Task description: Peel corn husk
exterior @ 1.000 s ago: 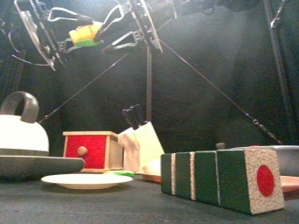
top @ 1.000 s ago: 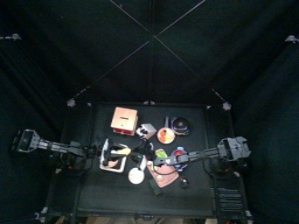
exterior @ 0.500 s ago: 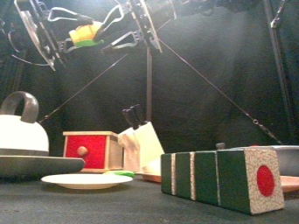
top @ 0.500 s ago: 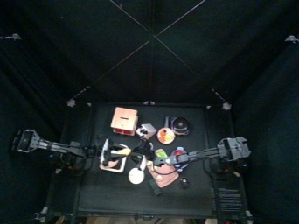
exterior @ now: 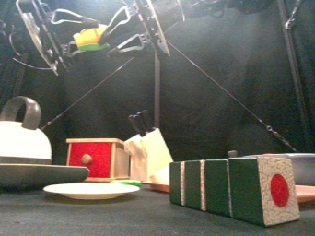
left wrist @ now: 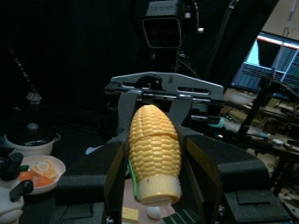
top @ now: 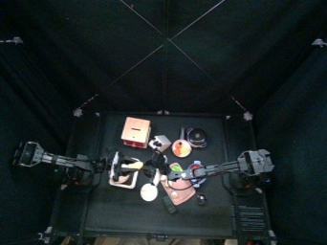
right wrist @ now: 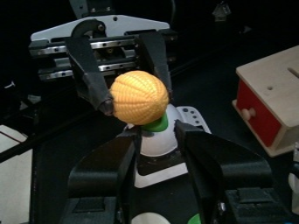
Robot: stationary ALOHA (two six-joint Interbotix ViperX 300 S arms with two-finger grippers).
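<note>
Held high above the table, the yellow cob (left wrist: pixel 155 150) is pinched between the left gripper (left wrist: pixel 158 175) jaws while the right gripper (right wrist: pixel 156 166) is closing on the corn husk (exterior: pixel 121 42), which should be drawn steadily away along the cob's axis.

Two arms, grey and black, jointed tubular links with blocky motor housings at the joints.

Left gripper (left wrist: pixel 149 188): two broad matt-black jaws with rounded, glossy-edged inner faces.

Right gripper (right wrist: pixel 156 166): two matt-black jaws of the same pattern, on a black base; seen from the left wrist view, a black frame with a pale grey cross-rail and slotted plate.

Front view: thin black finger frames, open loop outlines, dark cables trailing.
</note>
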